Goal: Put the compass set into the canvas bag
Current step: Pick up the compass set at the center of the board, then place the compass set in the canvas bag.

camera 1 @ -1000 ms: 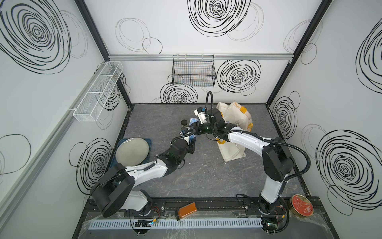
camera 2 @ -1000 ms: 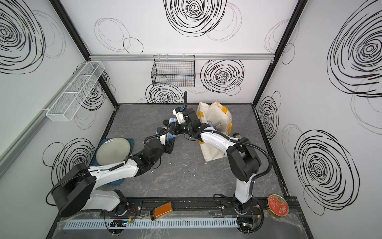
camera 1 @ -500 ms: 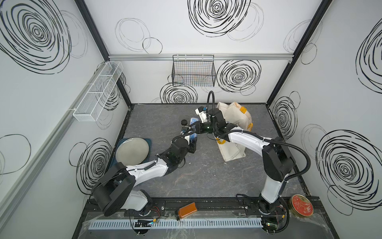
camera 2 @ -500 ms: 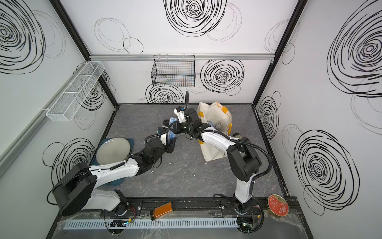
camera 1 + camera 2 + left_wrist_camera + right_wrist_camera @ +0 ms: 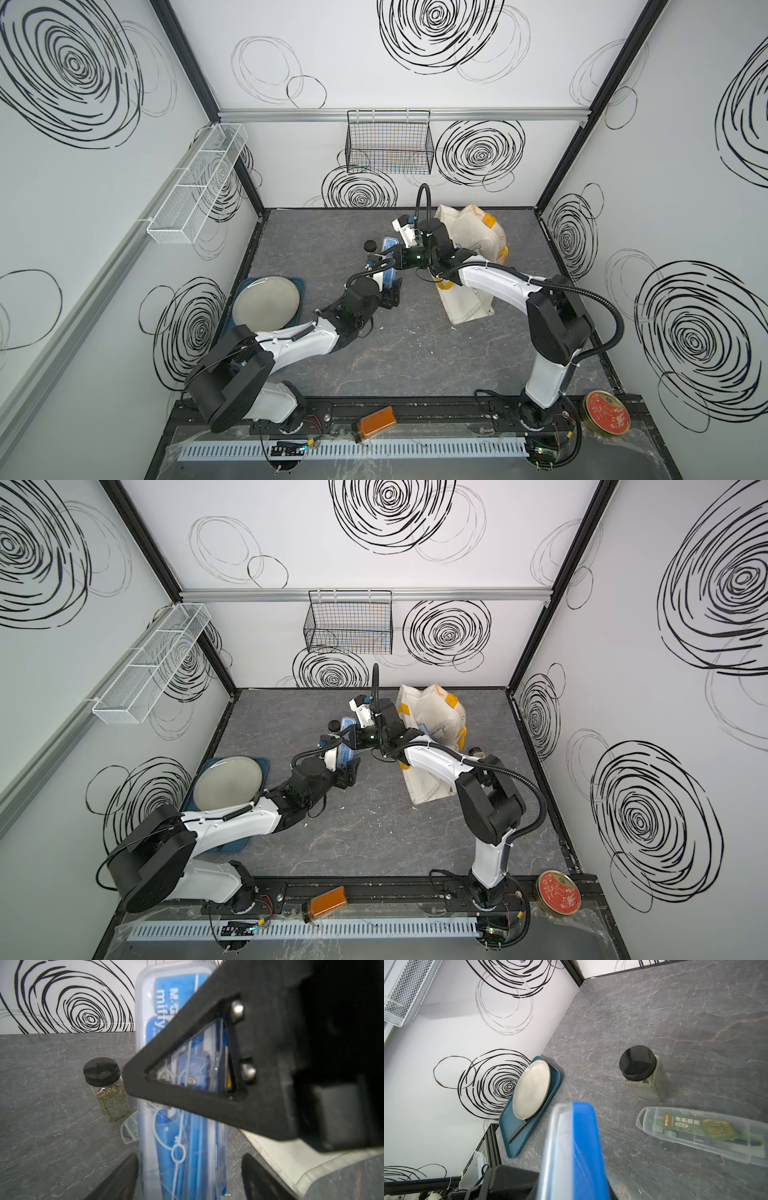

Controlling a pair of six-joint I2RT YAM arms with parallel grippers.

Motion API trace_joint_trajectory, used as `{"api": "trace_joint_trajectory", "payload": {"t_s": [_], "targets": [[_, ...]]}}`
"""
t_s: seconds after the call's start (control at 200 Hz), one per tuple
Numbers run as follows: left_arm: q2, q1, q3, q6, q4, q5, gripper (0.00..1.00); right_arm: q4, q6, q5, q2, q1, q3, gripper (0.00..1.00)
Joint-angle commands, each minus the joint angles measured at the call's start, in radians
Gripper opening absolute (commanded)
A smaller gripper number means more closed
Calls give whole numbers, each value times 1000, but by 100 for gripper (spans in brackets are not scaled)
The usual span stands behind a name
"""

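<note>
Your right gripper (image 5: 388, 257) is clamped on the compass set (image 5: 180, 1147), the clear case with the blue insert. In the left wrist view, one of its black fingers (image 5: 187, 1103) crosses the case about mid-length. In the right wrist view, the case runs out from the jaws and is held up over the grey table (image 5: 654, 1012).

Your left gripper (image 5: 190, 1163) has its jaws apart. The near end of the case sits between the two fingers with a gap on each side, and I see no contact there.

In both top views the two grippers meet at the case, around the middle-back of the table.

The canvas bag (image 5: 469, 232), cream with orange handles, lies on the right arm's side of the case, near it but not touching. The set is outside the bag. The right forearm crosses above the bag.

Other items:
- A spice jar (image 5: 639, 1068) with a black lid stands upright near the held case.
- A second clear case (image 5: 695, 1134) with a green insert lies flat just beside the jar.
- A blue tray (image 5: 302, 286) carrying a round plate (image 5: 266, 301) sits by the wall on the left arm's side, well apart from the bag.
</note>
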Motion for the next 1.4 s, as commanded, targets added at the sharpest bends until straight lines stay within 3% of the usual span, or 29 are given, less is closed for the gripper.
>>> {"api": "trace_joint_trajectory", "payload": {"t_s": [0.0,0.255,0.51,0.826,1.146,1.396], "targets": [[-36,2,-6,3,55,2,99,31,-19,6,-34,-10,4,19],[-132,3,-117,40,111,54,99,-36,-63,-1,-78,-70,67,19],[-136,6,-139,24,5,-16,99,-90,-111,31,-194,-213,109,19],[1,6,-59,7,-54,20,99,-195,-233,291,-331,-413,100,21],[99,11,50,0,-137,-22,99,-207,-296,538,-235,-419,-56,24],[239,24,274,79,-349,-16,99,-208,-269,486,-177,-415,-94,30]]}}
